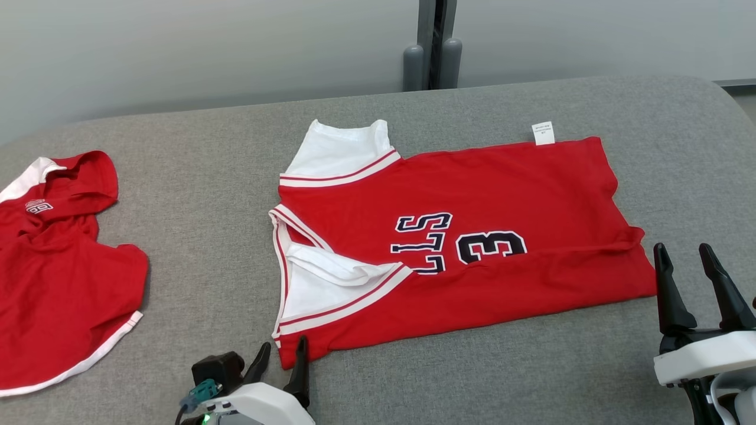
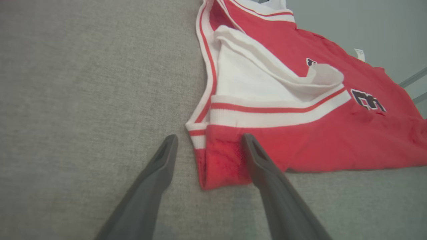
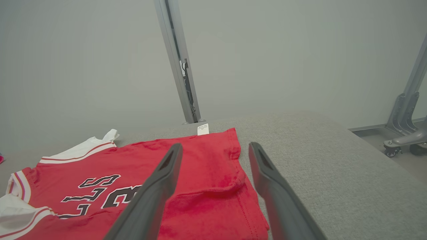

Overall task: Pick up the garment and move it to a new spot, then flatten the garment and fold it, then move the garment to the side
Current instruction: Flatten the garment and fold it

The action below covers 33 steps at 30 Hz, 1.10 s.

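The garment (image 1: 472, 195) is a red jersey with white trim and dark lettering, lying folded lengthwise on the grey table (image 1: 207, 195), neck end to the left. My left gripper (image 1: 282, 360) stands open at the jersey's near left corner; in the left wrist view that corner (image 2: 222, 166) lies between the two fingers of the left gripper (image 2: 209, 141). My right gripper (image 1: 685, 255) is open beside the jersey's right hem, holding nothing. Seen from the right wrist, the right gripper (image 3: 216, 149) hovers over the hem corner (image 3: 230, 180).
A second red garment with white trim (image 1: 59, 271) lies crumpled at the table's left edge. A grey post (image 1: 434, 44) stands behind the table's far edge. A wheeled metal frame (image 3: 405, 123) stands off the table's right side.
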Tool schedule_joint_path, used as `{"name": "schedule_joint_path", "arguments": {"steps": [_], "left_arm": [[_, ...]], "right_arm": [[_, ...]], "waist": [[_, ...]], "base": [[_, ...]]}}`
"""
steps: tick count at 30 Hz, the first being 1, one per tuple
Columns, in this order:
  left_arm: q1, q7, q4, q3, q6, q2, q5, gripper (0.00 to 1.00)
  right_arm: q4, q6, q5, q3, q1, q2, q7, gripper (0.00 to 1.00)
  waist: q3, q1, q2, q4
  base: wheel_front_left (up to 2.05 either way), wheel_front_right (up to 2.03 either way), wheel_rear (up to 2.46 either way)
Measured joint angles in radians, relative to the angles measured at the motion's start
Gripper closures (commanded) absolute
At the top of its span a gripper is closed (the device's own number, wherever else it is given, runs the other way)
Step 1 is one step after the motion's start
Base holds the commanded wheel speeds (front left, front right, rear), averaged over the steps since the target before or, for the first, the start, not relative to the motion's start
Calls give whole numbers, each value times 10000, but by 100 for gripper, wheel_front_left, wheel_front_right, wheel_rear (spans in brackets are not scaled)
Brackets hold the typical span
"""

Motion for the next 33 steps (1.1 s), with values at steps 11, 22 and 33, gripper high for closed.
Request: {"name": "schedule_joint_path", "arguments": {"steps": [11, 22, 33], "left_arm": [[-628, 111, 1014, -529, -301, 56, -715, 100], [-800, -23, 1066, -621, -583, 159, -548, 100], [-874, -113, 144, -729, -349, 600, 119, 100]], "right_arm": [[63, 0, 31, 40, 2, 0, 0, 0], [825, 0, 107, -366, 35, 119, 0, 0], [3325, -2, 1011, -602, -705, 489, 0, 0]], "waist": [[45, 0, 0, -121], [-25, 0, 0, 24], [48, 0, 0, 281]], "base": [[0, 0, 0], [0, 0, 0], [0, 0, 0]]}}
